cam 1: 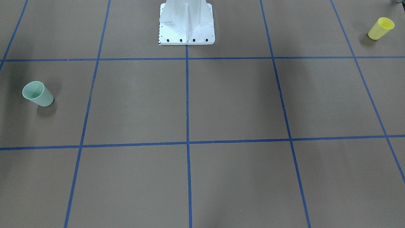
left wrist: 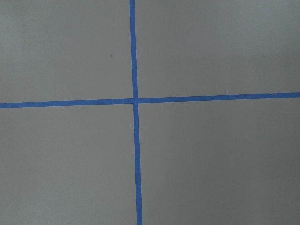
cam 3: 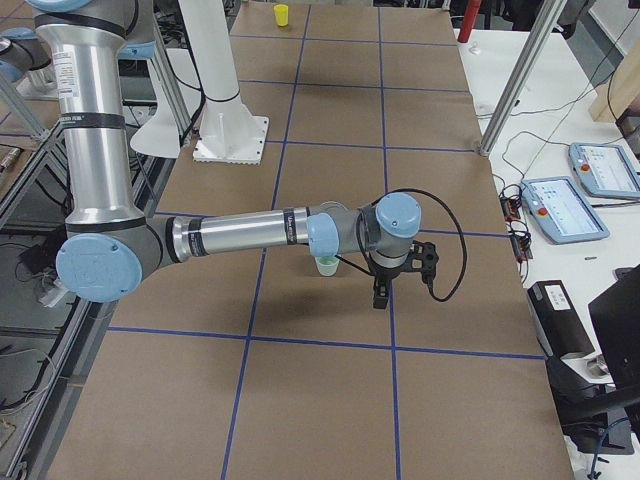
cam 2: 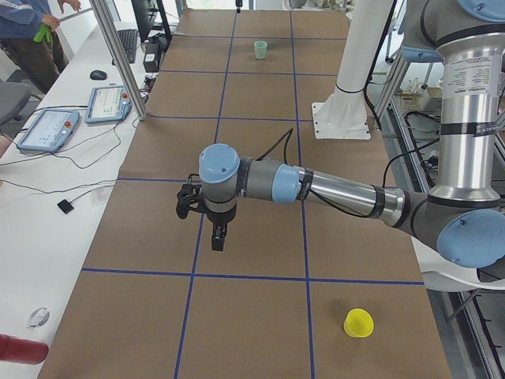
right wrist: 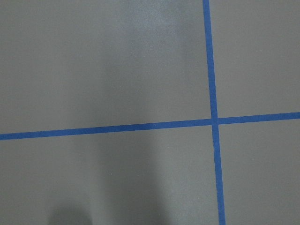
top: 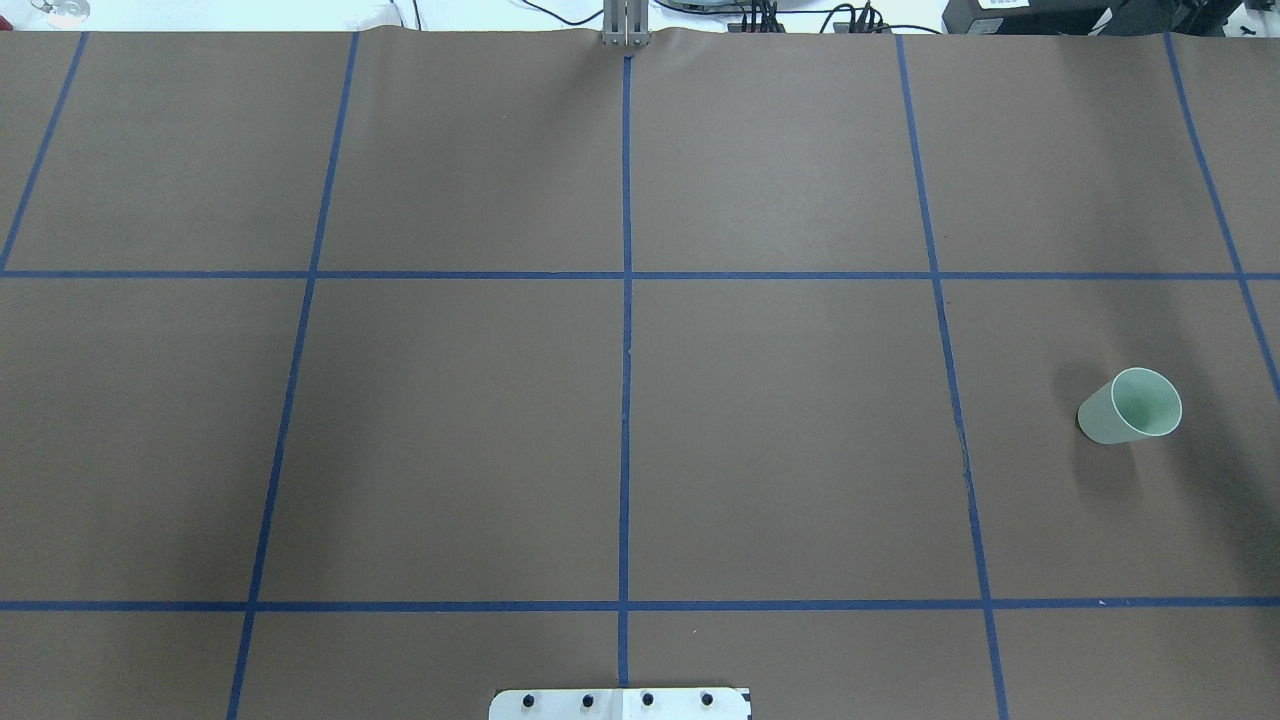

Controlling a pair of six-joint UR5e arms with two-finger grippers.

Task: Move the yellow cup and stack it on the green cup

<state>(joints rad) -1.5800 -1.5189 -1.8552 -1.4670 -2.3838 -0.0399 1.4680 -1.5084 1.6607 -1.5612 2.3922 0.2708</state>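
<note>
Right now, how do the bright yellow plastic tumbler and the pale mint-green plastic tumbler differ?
The yellow tumbler stands on the robot's left, the green tumbler on its right. The yellow tumbler sits in the grid row beside the robot's base, the green tumbler one row farther out. Both are upright, mouth up, with the same tapered shape.

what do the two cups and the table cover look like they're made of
The yellow cup: likely plastic, smooth, matte, evenly coloured thin wall. The green cup: same look, probably plastic, thin clean rim. The table cover: seems brown paper, matte, slightly rippled at its far edge. The blue lines look like tape.
</note>
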